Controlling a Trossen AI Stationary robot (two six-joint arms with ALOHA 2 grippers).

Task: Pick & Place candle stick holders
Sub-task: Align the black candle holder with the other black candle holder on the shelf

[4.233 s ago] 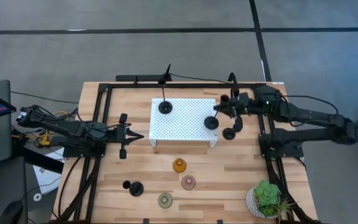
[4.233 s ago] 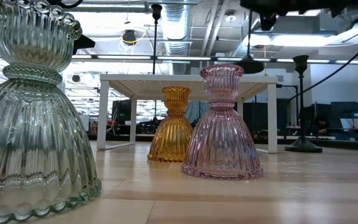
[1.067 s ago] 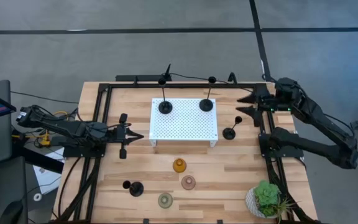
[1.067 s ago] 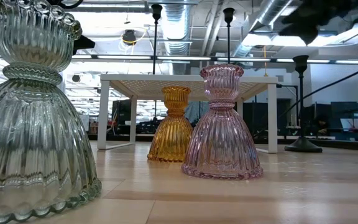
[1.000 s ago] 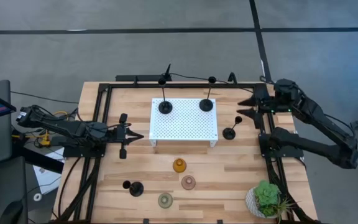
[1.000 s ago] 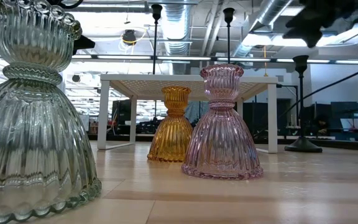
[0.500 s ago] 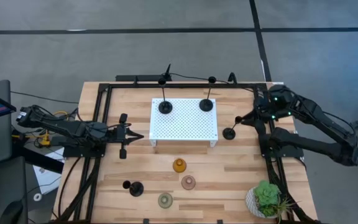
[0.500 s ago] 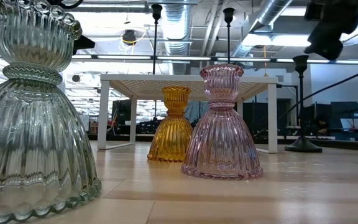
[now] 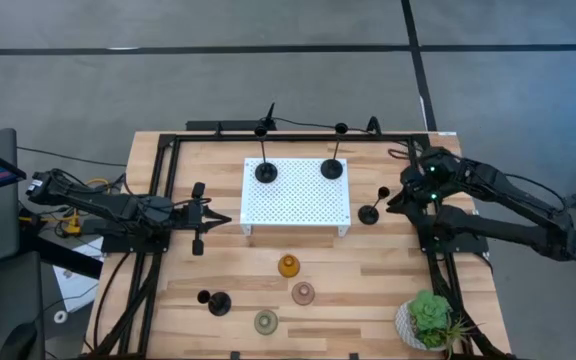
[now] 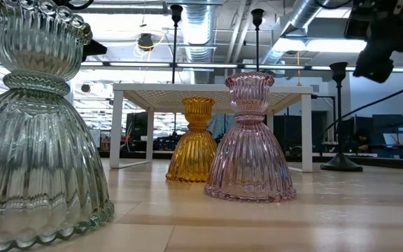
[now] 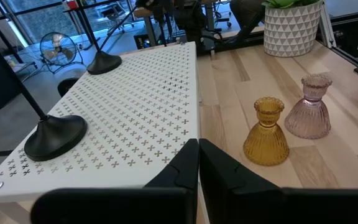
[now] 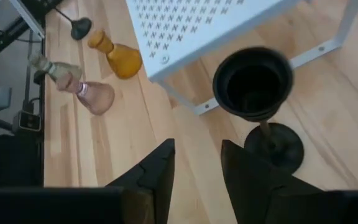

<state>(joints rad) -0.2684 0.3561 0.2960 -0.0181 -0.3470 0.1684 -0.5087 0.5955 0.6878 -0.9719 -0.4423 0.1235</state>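
Black candle stick holder (image 9: 369, 213) stood upright on the table (image 9: 368, 290), just off the white platform (image 9: 297, 192) corner, directly in front of the right gripper (image 9: 392, 204). In the right wrist view its cup (image 12: 252, 83) sat just ahead of the fingertips (image 12: 161, 163), stem and disc base (image 12: 273, 147) below it. Fingers were parted with a visible gap and nothing between them; they did not touch the holder.

Two more black holders were up on the platform, further from the right gripper: one at the far-left corner (image 9: 265, 171), one toward the far-right (image 9: 331, 168). Both upright on their disc bases, well apart from each other.

Fourth black holder (image 9: 218, 302) was on the table, across from the right gripper on the left-near side of the boards.

Glass ones stood in a loose cluster on the table on the near side of the platform: amber (image 9: 288, 266) closest to the platform, pink (image 9: 303, 293) beside it, pale green (image 9: 266, 321) nearest the table edge. All upright, none touching.

Left gripper (image 9: 220, 218) sat level with the platform's left edge, just beside it, fingers pressed together, holding nothing. From its wrist camera the platform top was right ahead of it, with the amber and pink holders off to one side.

Potted plant (image 9: 430, 320) was at the near-right corner, on the right arm's side.
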